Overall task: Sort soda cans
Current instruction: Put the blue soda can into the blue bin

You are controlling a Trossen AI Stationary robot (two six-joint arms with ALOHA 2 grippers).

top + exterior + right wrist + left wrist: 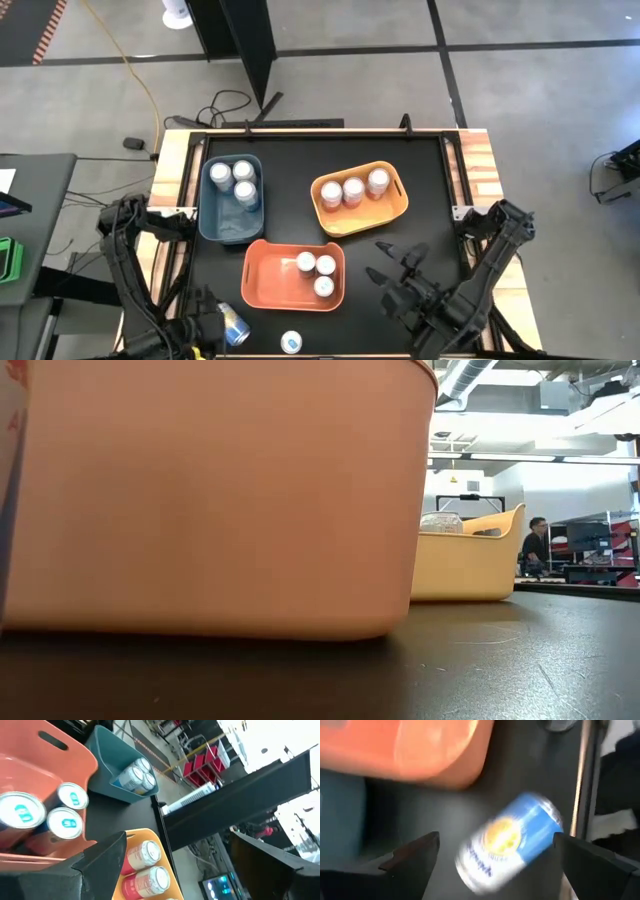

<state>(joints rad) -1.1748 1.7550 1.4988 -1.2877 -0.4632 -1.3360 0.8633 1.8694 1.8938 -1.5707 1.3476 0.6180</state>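
My left gripper (pixel 495 855) sits at the table's near-left corner, its fingers spread wide on either side of a blue-labelled can (pixel 510 842) that lies tilted on its side between them, touching neither finger as far as I can see. From above, that same can (pixel 233 325) rests on the black table (pixel 420 160) just below the orange bin's left corner.

The orange bin (pixel 270 285) holds three upright cans (pixel 317 270) grouped at its right end. The blue bin (pixel 225 225), to the upper left, carries three silver-topped cans (pixel 233 178) at its far end. The yellow bin (pixel 385 210), to the upper right, holds three pink-bodied cans (pixel 354 188) in a row. One more can (pixel 291 342) stands alone at the table's near edge, right of the lying one.

My right gripper (pixel 395 270) hovers near the table's right side, just right of the orange bin, fingers parted and holding nothing; its wrist camera looks across the orange bin (pixel 55 765), the blue bin (pixel 112 755) and the yellow bin (pixel 145 837).

At table height, the orange bin's wall (pixel 210 490) fills most of the picture, with the yellow bin (pixel 470 565) behind it and a person (pixel 537 545) in the room beyond
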